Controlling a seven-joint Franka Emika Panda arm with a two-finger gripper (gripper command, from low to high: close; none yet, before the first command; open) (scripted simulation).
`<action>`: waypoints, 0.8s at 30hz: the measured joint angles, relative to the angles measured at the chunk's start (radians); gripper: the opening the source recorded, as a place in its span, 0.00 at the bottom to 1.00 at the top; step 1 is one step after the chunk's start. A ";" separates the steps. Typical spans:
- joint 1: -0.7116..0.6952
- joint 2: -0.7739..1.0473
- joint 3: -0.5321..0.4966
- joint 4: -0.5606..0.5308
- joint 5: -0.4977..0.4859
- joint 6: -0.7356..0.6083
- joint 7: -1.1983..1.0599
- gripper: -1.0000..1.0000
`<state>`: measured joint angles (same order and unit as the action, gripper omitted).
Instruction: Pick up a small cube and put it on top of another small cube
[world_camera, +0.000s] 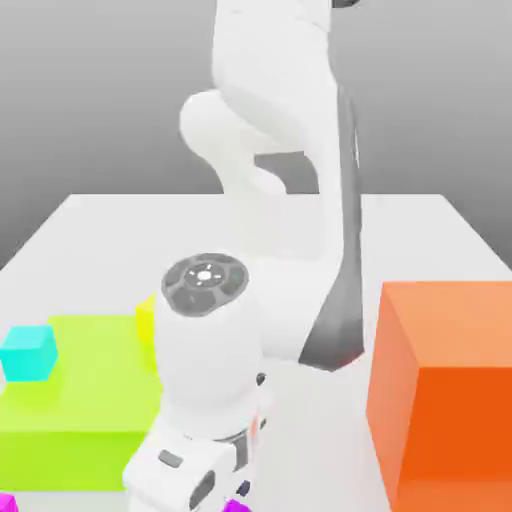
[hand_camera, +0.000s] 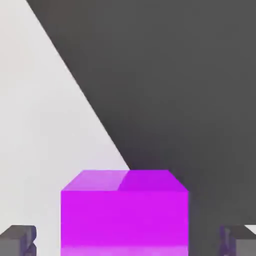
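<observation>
Magenta cube lies between the spread fingers, a gap on either side of it; closing straight inward should grip it.

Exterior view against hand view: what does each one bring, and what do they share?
Exterior view: the arm, green block, cyan cube, yellow cube partly behind the arm, and orange block.
Hand view: the open gripper's fingertips, with gaps between them and the magenta cube.
Both: pale surface and magenta or purple cube faces; which exterior-view piece matches the hand view's cube I cannot tell for certain.
</observation>
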<state>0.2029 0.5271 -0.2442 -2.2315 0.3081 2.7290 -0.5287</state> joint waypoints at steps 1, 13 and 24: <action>0.000 0.000 0.000 0.000 0.000 -0.001 0.000 0.00; 0.023 -0.232 -0.078 -0.095 -0.030 -0.178 0.084 0.00; -0.046 -0.558 -0.145 -0.296 -0.086 -0.340 0.296 0.00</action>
<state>0.1573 -0.0308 -0.3892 -2.5271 0.2218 2.3890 -0.2328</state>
